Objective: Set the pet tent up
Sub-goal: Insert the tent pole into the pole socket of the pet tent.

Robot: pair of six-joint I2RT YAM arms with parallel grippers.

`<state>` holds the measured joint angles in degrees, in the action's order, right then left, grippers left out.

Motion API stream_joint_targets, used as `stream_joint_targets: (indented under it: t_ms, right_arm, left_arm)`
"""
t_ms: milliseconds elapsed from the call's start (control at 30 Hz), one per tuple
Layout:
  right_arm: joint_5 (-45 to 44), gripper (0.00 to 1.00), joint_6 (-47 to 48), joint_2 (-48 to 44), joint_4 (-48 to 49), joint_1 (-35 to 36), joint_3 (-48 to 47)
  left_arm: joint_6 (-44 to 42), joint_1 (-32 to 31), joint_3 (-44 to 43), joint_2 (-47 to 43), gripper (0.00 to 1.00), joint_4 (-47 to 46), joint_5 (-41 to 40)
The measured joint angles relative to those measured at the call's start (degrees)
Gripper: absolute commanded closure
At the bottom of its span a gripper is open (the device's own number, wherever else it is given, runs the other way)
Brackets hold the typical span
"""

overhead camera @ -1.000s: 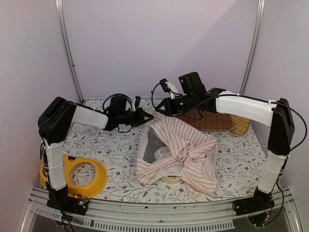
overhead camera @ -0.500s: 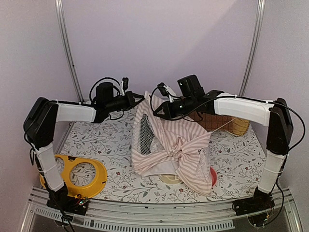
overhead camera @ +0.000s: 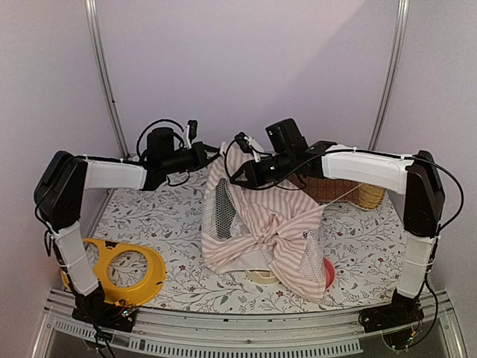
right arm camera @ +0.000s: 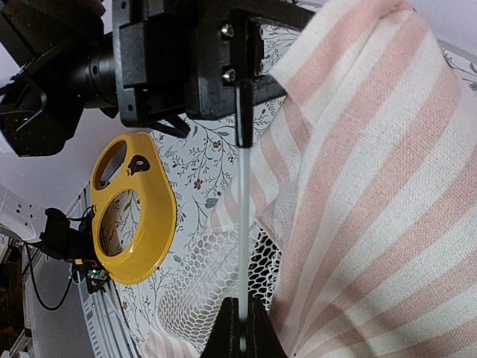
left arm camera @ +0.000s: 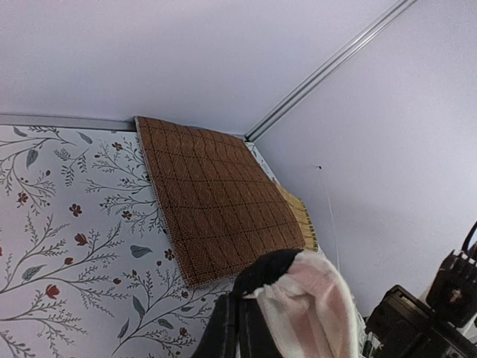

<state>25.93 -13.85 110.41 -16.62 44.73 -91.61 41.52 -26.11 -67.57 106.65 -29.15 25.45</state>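
Top external view: the pet tent [overhead camera: 261, 224] stands crumpled in the middle of the frame, its lower folds on the floral table [overhead camera: 149, 216] and its top edge held up between the two arms. The left gripper [overhead camera: 218, 154], reaching in from the left, is clenched on a fold of the striped fabric. The right gripper [right arm camera: 240, 332] pinches a thin clear pole [right arm camera: 243, 209] at the bottom centre of its wrist view. A yellow ring [overhead camera: 123, 270] lies at lower left, and a brown quilted mat [overhead camera: 335, 192] lies behind the tent.

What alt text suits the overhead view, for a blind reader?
The left arm and right arm, jaws shut, hold the crumpled pink-striped tent by its top over a floral table. A yellow ring lies near left, a brown mat back right.
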Motion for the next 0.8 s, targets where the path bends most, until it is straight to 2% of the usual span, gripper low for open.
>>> stream_joint_targets:
  t_ms: [800]
  right_arm:
    - [1.88, 1.0, 1.22, 4.26, -3.63, -0.02, -4.37]
  left_arm:
    - [-2.71, -0.33, -1.03, -3.19, 1.0, 4.24, 0.04]
